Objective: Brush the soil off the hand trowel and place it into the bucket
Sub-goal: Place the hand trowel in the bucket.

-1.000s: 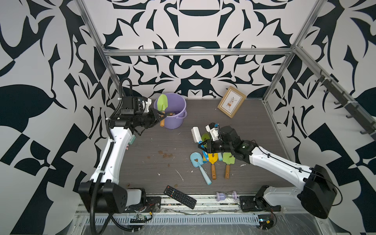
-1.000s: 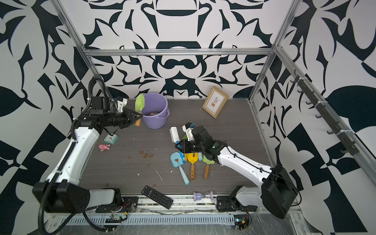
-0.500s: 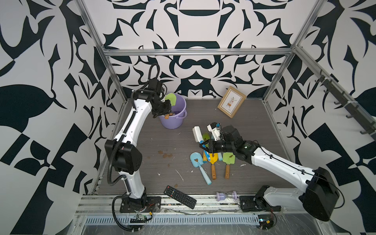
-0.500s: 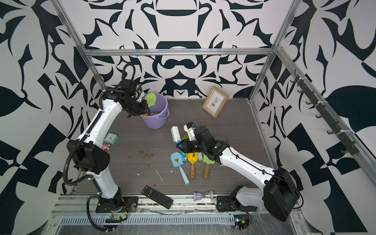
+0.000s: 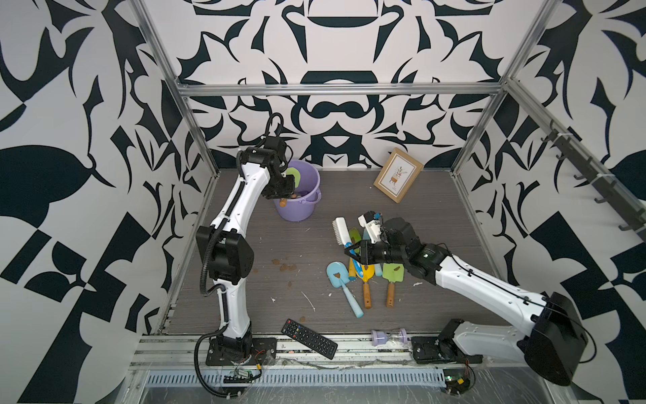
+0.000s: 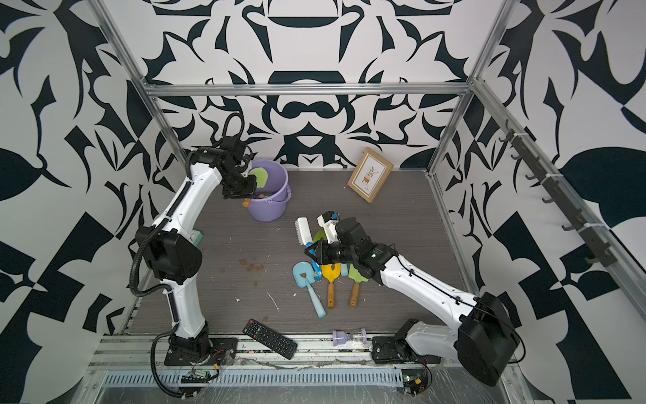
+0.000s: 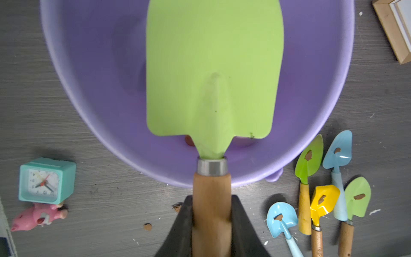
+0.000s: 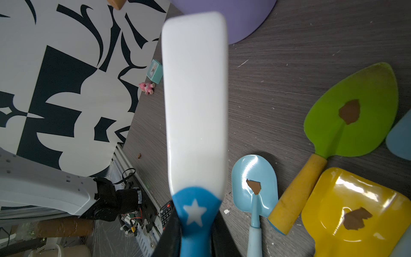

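Trowel (image 7: 213,77): green blade, wooden handle pinched between fingers of left gripper (image 7: 211,200), both touching wood. Long axis in line with gripper. Blade points forward over mouth of bucket (image 7: 89,66), metal collar about level with near rim, handle outside. Blade face looks clean. Right gripper (image 8: 195,215) clamped on blue handle of brush (image 8: 195,100), above table (image 5: 437,217). Soil (image 5: 287,268) crumbs lie mid-table.

Black-and-white patterned walls (image 5: 332,42), grey wood-grain floor (image 5: 342,189), aluminium frame rails (image 5: 335,89)
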Action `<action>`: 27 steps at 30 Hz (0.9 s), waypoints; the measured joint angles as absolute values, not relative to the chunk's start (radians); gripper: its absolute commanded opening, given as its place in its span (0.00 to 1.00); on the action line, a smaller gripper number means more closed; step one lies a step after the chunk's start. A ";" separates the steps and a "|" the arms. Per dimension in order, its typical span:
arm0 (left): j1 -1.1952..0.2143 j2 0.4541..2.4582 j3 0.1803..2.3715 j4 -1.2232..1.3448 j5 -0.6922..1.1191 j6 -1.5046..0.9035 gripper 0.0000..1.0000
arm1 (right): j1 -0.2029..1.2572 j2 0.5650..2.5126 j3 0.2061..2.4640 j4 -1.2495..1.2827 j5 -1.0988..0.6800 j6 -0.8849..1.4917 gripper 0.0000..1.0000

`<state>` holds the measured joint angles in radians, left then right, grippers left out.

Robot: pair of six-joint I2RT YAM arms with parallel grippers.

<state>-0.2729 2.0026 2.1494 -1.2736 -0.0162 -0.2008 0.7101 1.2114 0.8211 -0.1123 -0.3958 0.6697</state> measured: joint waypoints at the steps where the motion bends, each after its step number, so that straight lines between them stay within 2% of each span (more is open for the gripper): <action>1: -0.273 2.009 2.158 -1.277 -0.021 -0.191 0.48 | 0.710 1.211 0.821 -0.112 -0.396 0.670 0.00; 9: -0.273 2.009 2.207 -1.287 -0.064 -0.173 0.67 | 0.710 1.211 0.820 -0.113 -0.395 0.670 0.00; 11: -0.276 1.994 2.203 -1.273 -0.076 -0.170 0.83 | 0.710 1.211 0.820 -0.115 -0.393 0.669 0.00; 12: -0.280 1.975 2.186 -1.251 -0.084 -0.170 1.00 | 0.710 1.210 0.820 -0.117 -0.391 0.669 0.00; 20: -0.362 1.588 1.789 -1.005 -0.111 -0.250 1.00 | 0.706 1.171 0.820 -0.183 -0.363 0.637 0.00; 27: -0.453 1.161 1.207 -0.758 -0.004 -0.598 1.00 | 0.679 1.110 0.820 -0.289 -0.336 0.604 0.00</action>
